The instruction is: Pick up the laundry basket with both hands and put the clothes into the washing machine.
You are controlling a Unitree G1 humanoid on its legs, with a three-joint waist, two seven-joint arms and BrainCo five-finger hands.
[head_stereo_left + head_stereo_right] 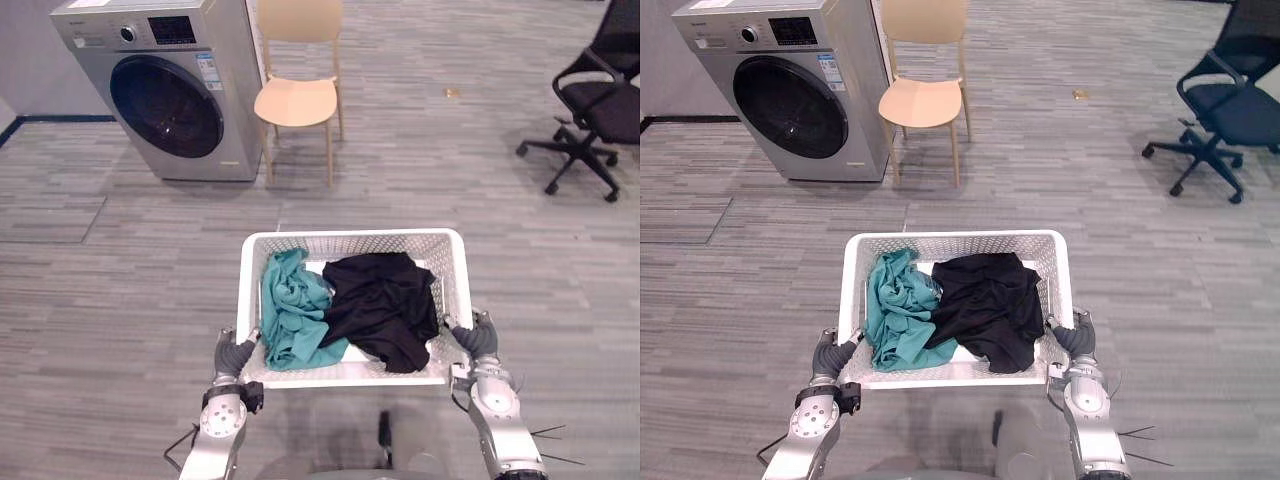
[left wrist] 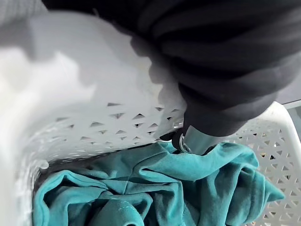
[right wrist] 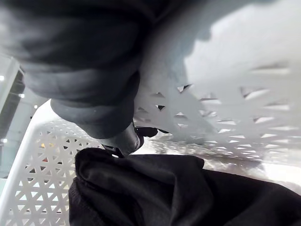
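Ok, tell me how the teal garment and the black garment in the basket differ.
The teal garment lies on the robot's left side of the basket; the black garment on the right. The teal garment is bunched into a narrow heap; the black garment spreads wider. Both lie crumpled inside the white basket.

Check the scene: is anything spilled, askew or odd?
Nothing spilled: the teal garment and black garment lie inside the laundry basket, square between the left hand and right hand. A small brown scrap lies on the floor far ahead.
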